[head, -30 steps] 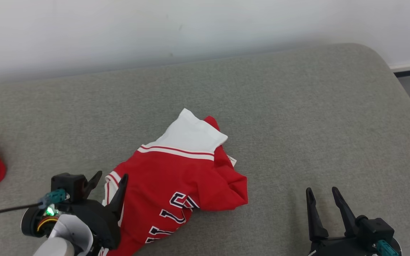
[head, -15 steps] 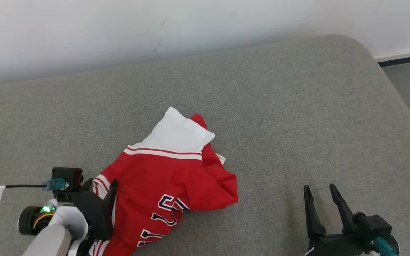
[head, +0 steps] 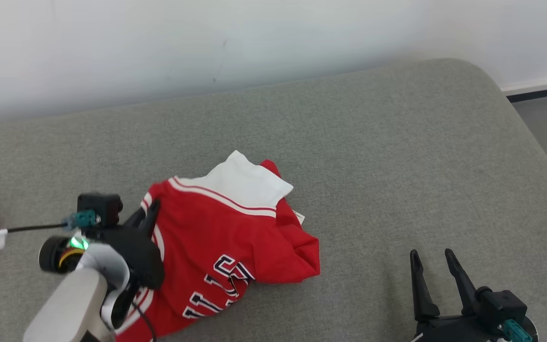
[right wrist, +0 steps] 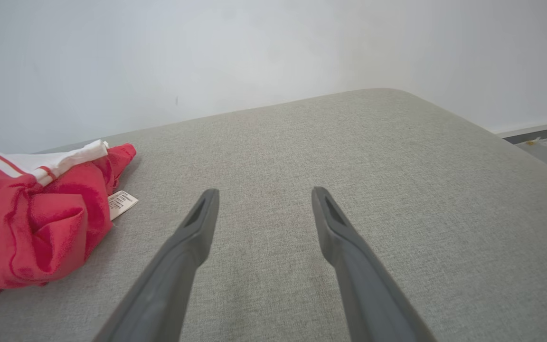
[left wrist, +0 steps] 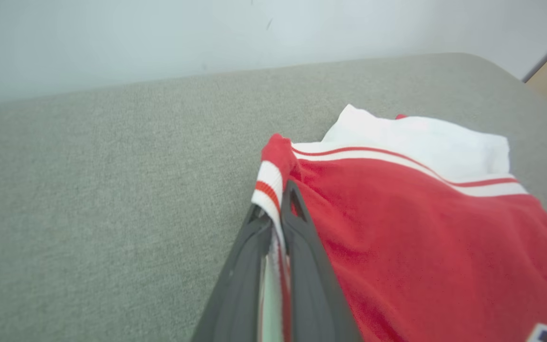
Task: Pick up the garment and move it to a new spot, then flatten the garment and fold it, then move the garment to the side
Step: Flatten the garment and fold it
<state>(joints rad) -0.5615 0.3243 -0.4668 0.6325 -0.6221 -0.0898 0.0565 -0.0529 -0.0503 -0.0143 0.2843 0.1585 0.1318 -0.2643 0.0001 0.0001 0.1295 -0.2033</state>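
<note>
Clenching the garment (head: 226,232), left fingers (left wrist: 302,247) now nearer the wall (head: 254,38); right fingers (right wrist: 181,256) parted, unmoved.

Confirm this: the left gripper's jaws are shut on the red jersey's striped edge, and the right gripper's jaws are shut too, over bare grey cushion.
One error: the right gripper has its jaws open, per the right wrist view, over bare grey cushion. The left gripper is shut on the striped edge of the red jersey.

Left pincer (left wrist: 274,204) pinched shut on the garment (left wrist: 397,228), right pincer (right wrist: 264,202) with fingers spread apart.
</note>
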